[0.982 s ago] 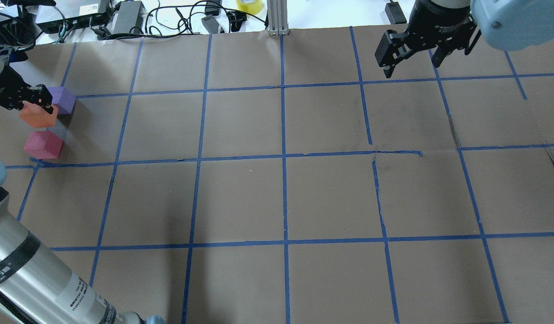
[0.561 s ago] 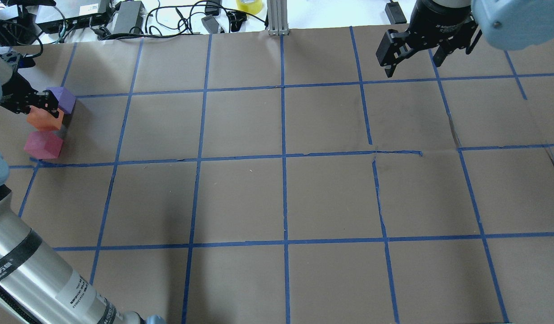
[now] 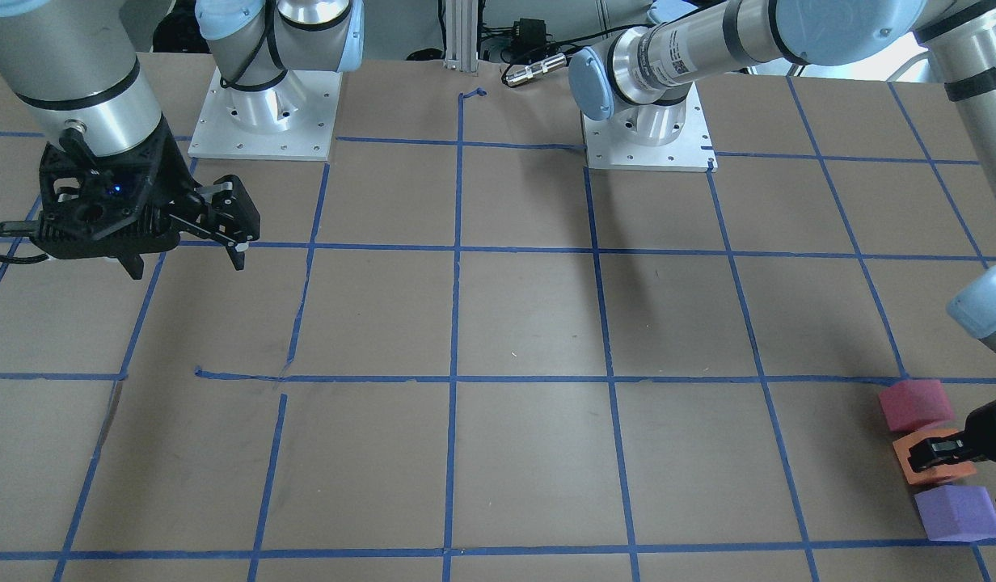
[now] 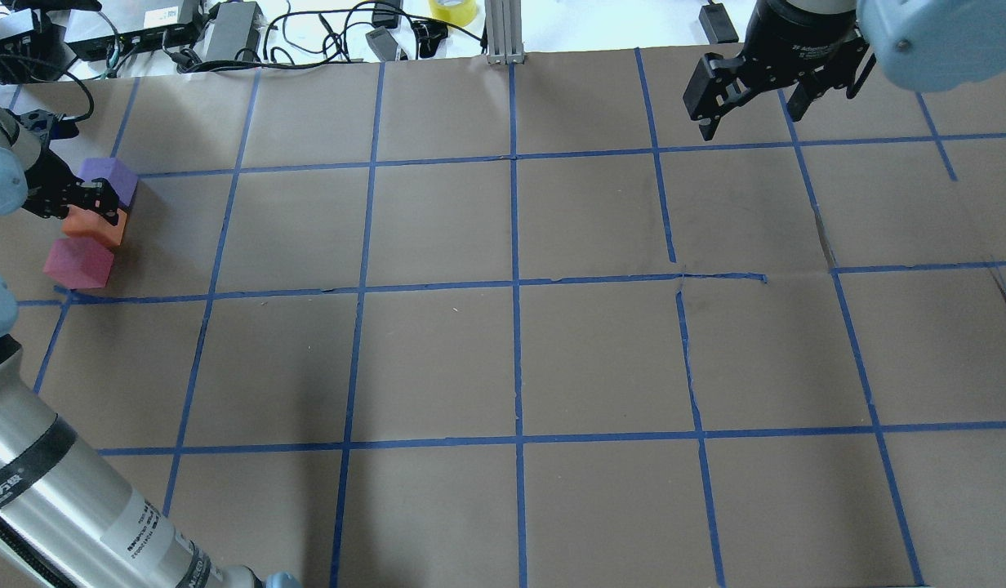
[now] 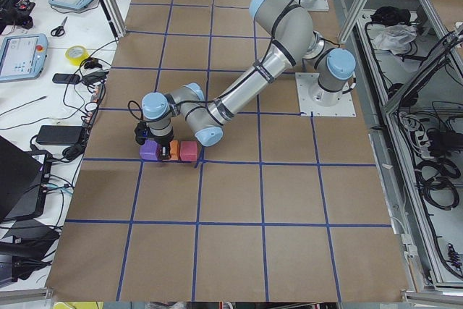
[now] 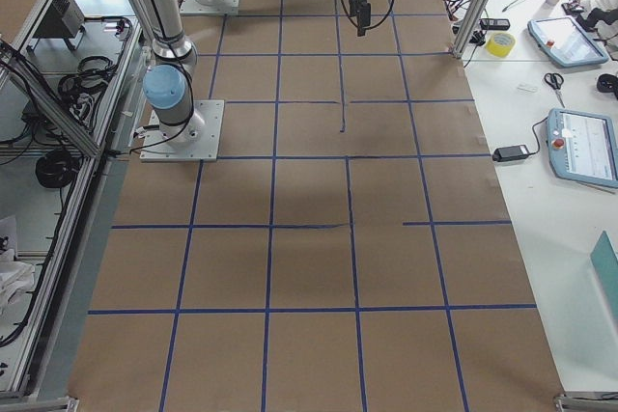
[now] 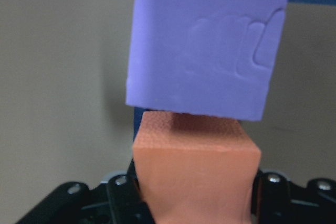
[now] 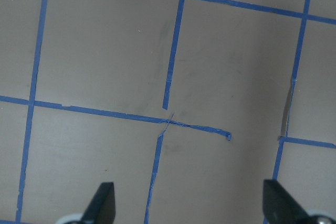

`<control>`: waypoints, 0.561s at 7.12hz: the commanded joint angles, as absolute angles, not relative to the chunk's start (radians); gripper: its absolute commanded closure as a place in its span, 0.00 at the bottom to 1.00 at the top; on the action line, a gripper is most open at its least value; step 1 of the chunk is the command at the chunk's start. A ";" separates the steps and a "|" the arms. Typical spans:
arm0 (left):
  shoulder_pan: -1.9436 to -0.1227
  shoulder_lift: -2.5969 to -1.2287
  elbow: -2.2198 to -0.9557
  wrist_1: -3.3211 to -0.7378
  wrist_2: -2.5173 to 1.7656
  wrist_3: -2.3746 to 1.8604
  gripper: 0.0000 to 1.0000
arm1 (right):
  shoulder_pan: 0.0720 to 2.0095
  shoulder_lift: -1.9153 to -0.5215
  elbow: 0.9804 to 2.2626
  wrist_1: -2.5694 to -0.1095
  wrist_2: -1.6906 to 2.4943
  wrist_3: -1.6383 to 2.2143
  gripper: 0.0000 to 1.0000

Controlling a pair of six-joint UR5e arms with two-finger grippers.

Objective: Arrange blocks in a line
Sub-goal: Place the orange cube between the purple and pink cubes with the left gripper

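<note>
My left gripper (image 4: 85,204) is shut on the orange block (image 4: 99,227) at the table's far left. It holds the block low between the purple block (image 4: 109,176) and the red-pink block (image 4: 78,263). The three stand in a row in the front-facing view: red-pink (image 3: 915,404), orange (image 3: 918,467), purple (image 3: 957,512). In the left wrist view the orange block (image 7: 197,166) sits between the fingers (image 7: 123,198), its far end against the purple block (image 7: 207,40). My right gripper (image 4: 748,102) is open and empty above the far right of the table.
Brown paper with a grid of blue tape (image 4: 515,286) covers the table. Cables, power bricks and a yellow tape roll (image 4: 452,10) lie beyond the far edge. A metal post (image 4: 503,33) stands at the far middle edge. The left arm's tube (image 4: 54,498) crosses the near left corner.
My left gripper has carried the orange block down and a little to the right, into the gap between the purple and red-pink blocks. The right gripper has hardly moved.
</note>
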State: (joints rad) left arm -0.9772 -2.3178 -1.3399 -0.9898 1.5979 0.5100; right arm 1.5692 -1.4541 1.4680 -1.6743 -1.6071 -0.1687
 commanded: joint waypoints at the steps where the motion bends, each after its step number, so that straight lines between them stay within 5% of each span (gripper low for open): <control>1: -0.979 -2.286 -1.338 -1.003 1.603 0.517 0.00 | 1.569 -1.453 1.468 -1.675 -1.603 -0.169 0.00; 4: -1.011 -2.075 -1.339 -1.281 1.640 0.511 0.00 | 1.569 -1.453 1.470 -1.674 -1.605 -0.169 0.00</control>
State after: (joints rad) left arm -0.9967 -2.1759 -1.3394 -1.1315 1.6216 0.5172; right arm 1.5693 -1.4528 1.4693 -1.6738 -1.6044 -0.1688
